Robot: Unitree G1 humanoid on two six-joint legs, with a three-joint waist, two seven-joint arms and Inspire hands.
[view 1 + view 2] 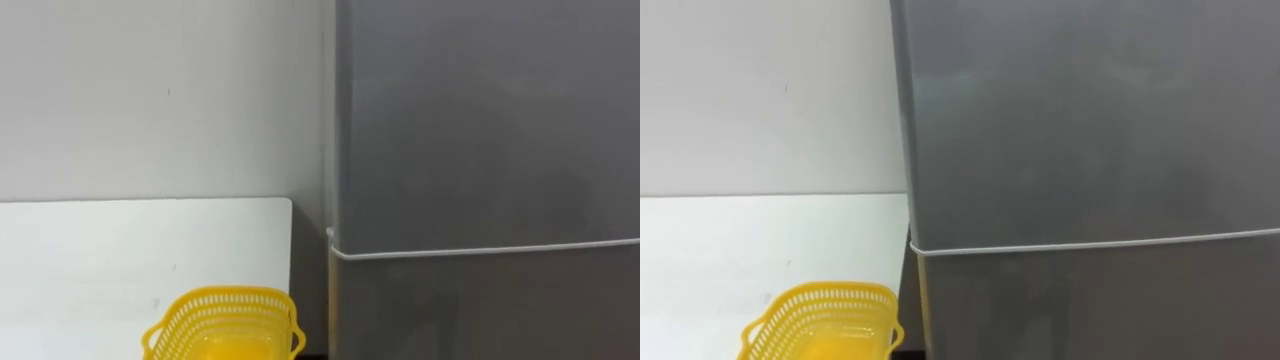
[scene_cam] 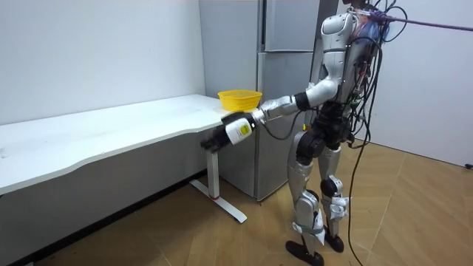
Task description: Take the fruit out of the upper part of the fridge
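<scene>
Left hand (image 2: pixel 216 140) is being held out low on a stretched arm, off to one side of the fridge (image 1: pixel 480 130) and near the end of the table (image 1: pixel 90 250) that is standing just beside it. Whether the hand is open or closed cannot be told.

The fridge is being faced by the robot, which is standing close in front of it. The fridge is standing upright, its long axis running straight up and down, and its grey front is being turned toward the robot. Both doors are being kept shut. The upper door (image 1: pixel 480 110) is sitting above the lower door (image 1: pixel 480 310), with a thin pale seam running level between them.

A yellow basket (image 1: pixel 225 315) is being carried on the table at the corner nearest the fridge, with one handle turned toward the fridge and the other away from it.
</scene>
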